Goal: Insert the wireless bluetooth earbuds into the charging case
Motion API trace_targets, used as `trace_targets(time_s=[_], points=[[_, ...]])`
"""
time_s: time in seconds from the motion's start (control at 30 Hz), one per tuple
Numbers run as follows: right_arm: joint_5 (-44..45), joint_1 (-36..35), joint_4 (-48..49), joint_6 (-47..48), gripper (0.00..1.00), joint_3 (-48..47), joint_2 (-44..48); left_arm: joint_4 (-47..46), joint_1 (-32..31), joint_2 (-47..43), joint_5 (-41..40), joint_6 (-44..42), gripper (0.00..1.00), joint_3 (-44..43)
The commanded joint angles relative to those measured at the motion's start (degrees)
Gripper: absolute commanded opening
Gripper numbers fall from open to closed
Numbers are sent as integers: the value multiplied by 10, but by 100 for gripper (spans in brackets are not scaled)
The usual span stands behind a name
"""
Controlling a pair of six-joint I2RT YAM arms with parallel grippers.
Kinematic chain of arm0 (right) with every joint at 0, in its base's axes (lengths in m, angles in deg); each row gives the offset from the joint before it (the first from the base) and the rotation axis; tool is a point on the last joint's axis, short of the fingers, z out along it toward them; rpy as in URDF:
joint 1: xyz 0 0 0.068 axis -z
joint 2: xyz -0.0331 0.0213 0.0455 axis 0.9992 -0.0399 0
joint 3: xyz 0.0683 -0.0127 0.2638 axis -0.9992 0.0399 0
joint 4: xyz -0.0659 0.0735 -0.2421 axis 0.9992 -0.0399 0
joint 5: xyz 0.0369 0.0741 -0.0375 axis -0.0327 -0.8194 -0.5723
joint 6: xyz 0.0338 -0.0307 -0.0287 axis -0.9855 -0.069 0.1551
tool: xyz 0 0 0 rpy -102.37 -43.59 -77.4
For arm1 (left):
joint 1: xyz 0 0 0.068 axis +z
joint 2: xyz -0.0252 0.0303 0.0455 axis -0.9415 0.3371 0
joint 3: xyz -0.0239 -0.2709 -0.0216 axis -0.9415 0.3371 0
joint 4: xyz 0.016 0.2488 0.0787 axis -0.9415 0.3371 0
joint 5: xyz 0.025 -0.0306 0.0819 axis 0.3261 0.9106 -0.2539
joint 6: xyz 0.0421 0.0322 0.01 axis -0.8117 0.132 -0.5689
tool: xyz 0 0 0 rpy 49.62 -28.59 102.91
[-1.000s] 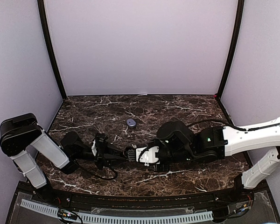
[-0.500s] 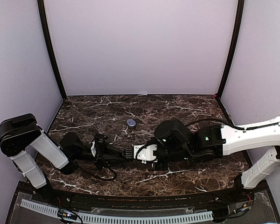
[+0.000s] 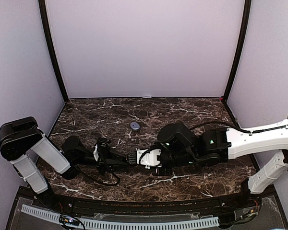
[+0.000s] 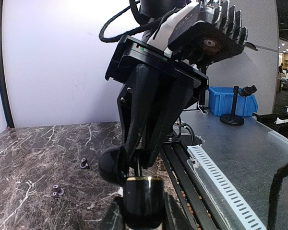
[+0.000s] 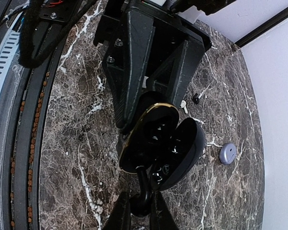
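Nearest to the arm bases, the two grippers meet well above the front part of the marble table (image 3: 192,108). The left gripper (image 4: 143,216) is closed tightly on the base of the charging case (image 5: 150,135), a black shell with a gold rim. It holds the case off the surface with the mouth turned toward the other arm. The lid (image 5: 185,146) stands open to one side on its hinge.

The right gripper (image 5: 138,213) has its fingers drawn narrow on a dark earbud (image 5: 143,188), a small hooked piece. This earbud is right at the rim of the case, touching it or nearly so, but it is not down in a well. The inside of the case is black and shiny, so I cannot tell whether another earbud already sits in it.

A little farther, behind the left gripper, two loose pieces lie on the marble just beside each other: a white earbud (image 5: 183,106) and a small dark earbud (image 5: 196,98). Farther again, toward the middle of the table, there is a small grey-blue disc (image 3: 135,125), well apart from everything; I cannot say what it is.

In my judgement the task is in its middle. The case is opened and presented, and one earbud is brought to it. What is left is to seat this one in its well, and then to fetch the loose ones.
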Motion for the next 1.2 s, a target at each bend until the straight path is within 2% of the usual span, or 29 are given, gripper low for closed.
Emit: trace_targets(time_s=[0.0,0.47,0.73,1.17], points=[[-18,-7,6,-5,0,-9,-7,-48,-3,-14,-8,-5,0,3],[-12,-7,2,-5,0,-19,-27,-50,-4,-11,-5,-1,0,5],[57,-3,16,-38,0,-11,-4,-50,-4,-13,-4,-1,0,8],[-17,-3,12,-94,0,14,46,-34,-4,-17,-15,-19,0,6]])
